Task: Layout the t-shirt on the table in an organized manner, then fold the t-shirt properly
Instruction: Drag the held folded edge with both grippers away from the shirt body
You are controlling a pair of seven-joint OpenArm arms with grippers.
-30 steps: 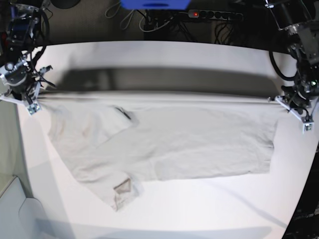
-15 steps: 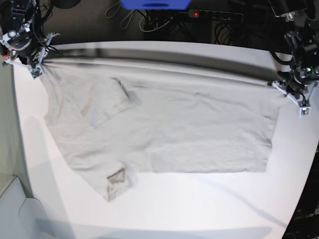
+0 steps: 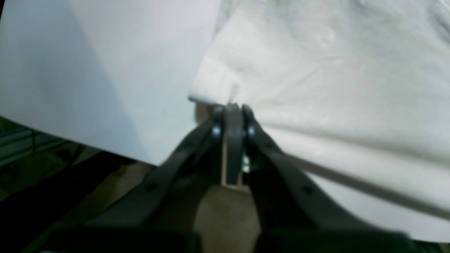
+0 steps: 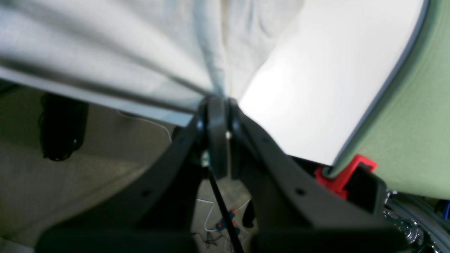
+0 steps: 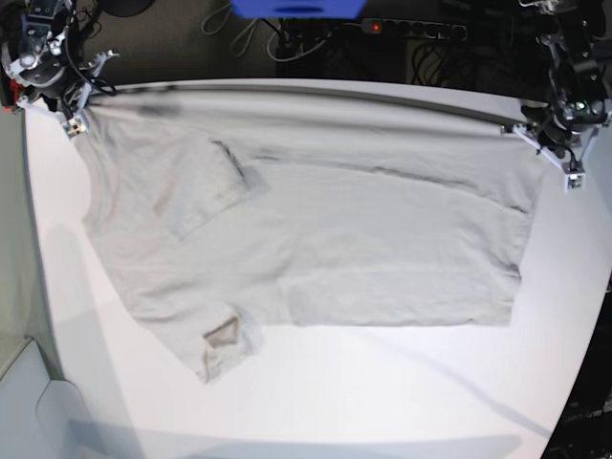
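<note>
Base view: the t-shirt (image 5: pixel 325 239) is lying spread across the table (image 5: pixel 382 402), w/ its far edge being held up and stretched taut between the two arms along the table's far side. The lower part of the cloth is resting flat on the white top; bare table is showing in front of it & to both sides. A sleeve is sticking out at the near left, w/ a small darker patch turned up at its tip. Another fold of cloth is lying over the shirt's upper left area.

Right gripper (image 5: pixel 69 117), at the view's far left corner, is pinching the shirt's corner there. Right wrist view: jaws are pressed tight together w/ the grey cloth (image 4: pixel 140 52) bunching into the tips (image 4: pixel 218 102), folds fanning away from the pinch. A green surface (image 4: pixel 422 123) & a red piece (image 4: pixel 346 179) are sitting beyond the table edge on that side.

Left gripper (image 5: pixel 564 163), at the far right, is clamping the opposite corner. Left wrist view: fingers closed on the hem (image 3: pixel 214 88) at the tips (image 3: pixel 232 107); pic is blurry, so how much fabric is caught btwn them is prob. not readable. Cloth is draping away to the right over the table (image 3: pixel 88 70).

Behind the table, a power strip (image 5: pixel 411 29) w/ a red light & cables are lying on the dark floor, next to a blue object (image 5: pixel 296 8) at the top edge.
</note>
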